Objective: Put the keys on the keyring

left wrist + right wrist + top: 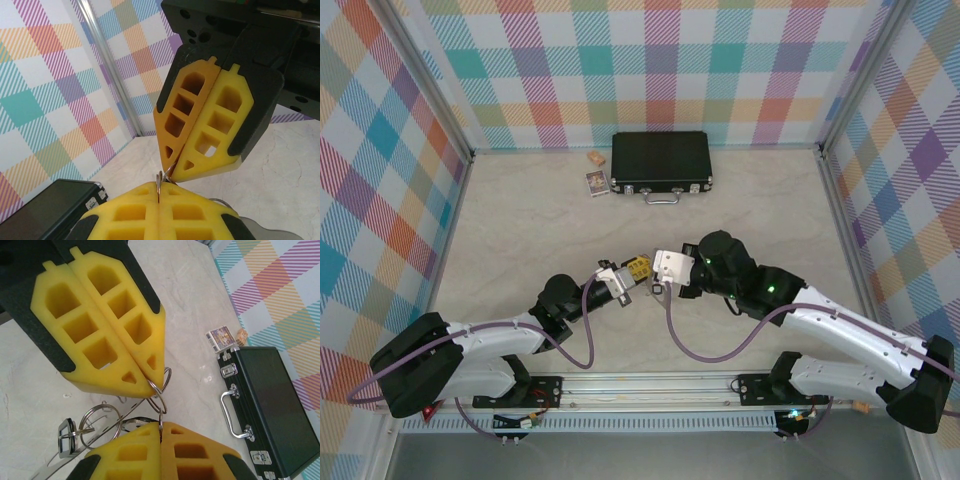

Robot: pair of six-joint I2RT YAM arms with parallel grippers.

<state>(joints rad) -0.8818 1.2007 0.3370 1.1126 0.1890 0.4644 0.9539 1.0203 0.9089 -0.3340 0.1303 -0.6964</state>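
Note:
Both grippers meet tip to tip above the middle of the table. My left gripper [642,275] [159,192] is shut on a small metal ring [160,181]. My right gripper [655,285] [161,426] is shut on a second small wire ring [161,412] that is linked to the first ring [164,382]. A thin wire runs from these rings down to the left. Below them are a larger split ring [97,425] and a key with a black tag [67,436]. A grey metal strip [47,469], probably the keyring's rim, crosses the corner. Most of the keyring is hidden.
A black case [660,163] [270,405] with a metal handle [231,412] lies at the back of the table. A small card [597,183] and a small box [594,158] lie to its left. Checked walls close in three sides.

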